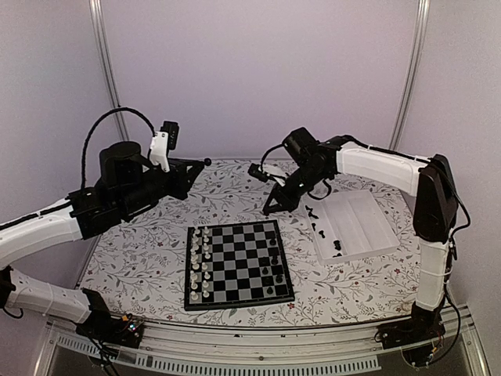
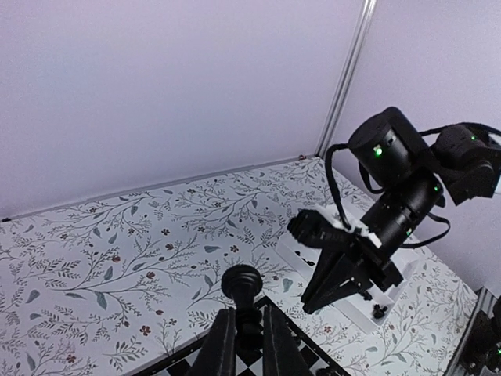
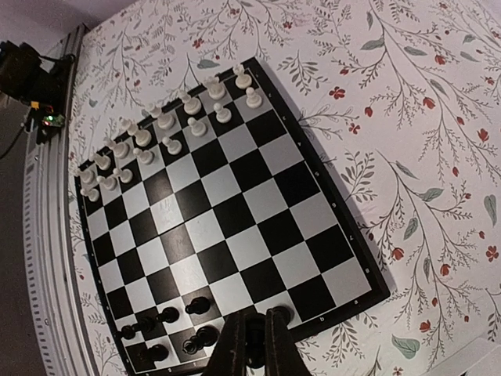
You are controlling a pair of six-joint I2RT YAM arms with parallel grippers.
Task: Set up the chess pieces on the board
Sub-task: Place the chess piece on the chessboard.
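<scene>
Board [image 3: 235, 211] centre squares open; right hand [image 3: 256, 315] by its rim.

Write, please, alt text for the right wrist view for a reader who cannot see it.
The right gripper, jaws shut, hangs over the lower edge of the board, where a few black chess pieces stand beside it. White chessmen line the board's far side, and a floral tablecloth lies underneath.
</scene>
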